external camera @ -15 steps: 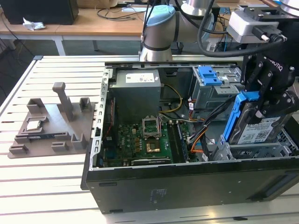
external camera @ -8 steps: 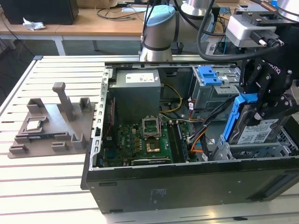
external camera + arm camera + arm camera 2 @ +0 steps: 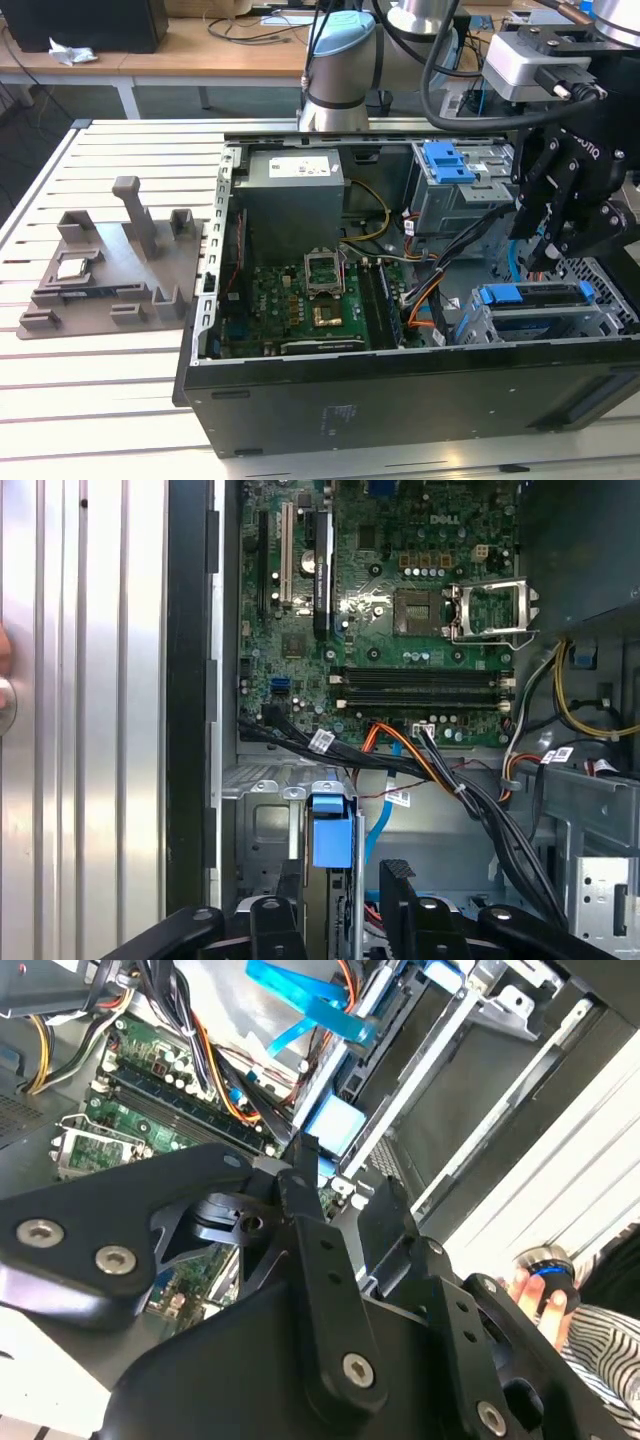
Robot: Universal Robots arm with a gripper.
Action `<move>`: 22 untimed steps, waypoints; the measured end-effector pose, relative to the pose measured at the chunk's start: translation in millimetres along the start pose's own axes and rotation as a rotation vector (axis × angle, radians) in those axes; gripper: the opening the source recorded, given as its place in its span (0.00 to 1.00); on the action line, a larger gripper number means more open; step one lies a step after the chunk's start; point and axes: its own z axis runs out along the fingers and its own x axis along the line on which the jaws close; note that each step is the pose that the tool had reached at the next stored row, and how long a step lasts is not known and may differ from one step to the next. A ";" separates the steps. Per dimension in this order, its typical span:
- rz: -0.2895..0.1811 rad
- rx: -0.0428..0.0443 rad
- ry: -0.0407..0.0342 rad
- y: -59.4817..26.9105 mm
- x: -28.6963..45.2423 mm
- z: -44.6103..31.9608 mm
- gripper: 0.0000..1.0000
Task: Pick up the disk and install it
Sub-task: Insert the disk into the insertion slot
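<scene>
Gripper (image 3: 560, 255) hangs over the drive cage (image 3: 545, 322) at the exterior view's right, near corner of the PC case, fingers spread and gripping nothing. Disk (image 3: 500, 294) looks slotted in that cage, probably released. First wrist view puts its blue rail tab (image 3: 332, 832) between the fingers. Second wrist view adds a person's hand (image 3: 532, 1295) outside the case.

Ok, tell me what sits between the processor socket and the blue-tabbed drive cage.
Memory slots and a bundle of cables, seen in the first wrist view.
</scene>
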 end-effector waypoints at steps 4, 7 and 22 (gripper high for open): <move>0.000 0.0000 0.0000 0.0 0.0 0.1 0.29; 0.000 0.0000 -0.0001 0.0 0.0 0.2 0.11; 0.000 -0.0122 -0.0003 -52.4 -1.8 0.6 0.11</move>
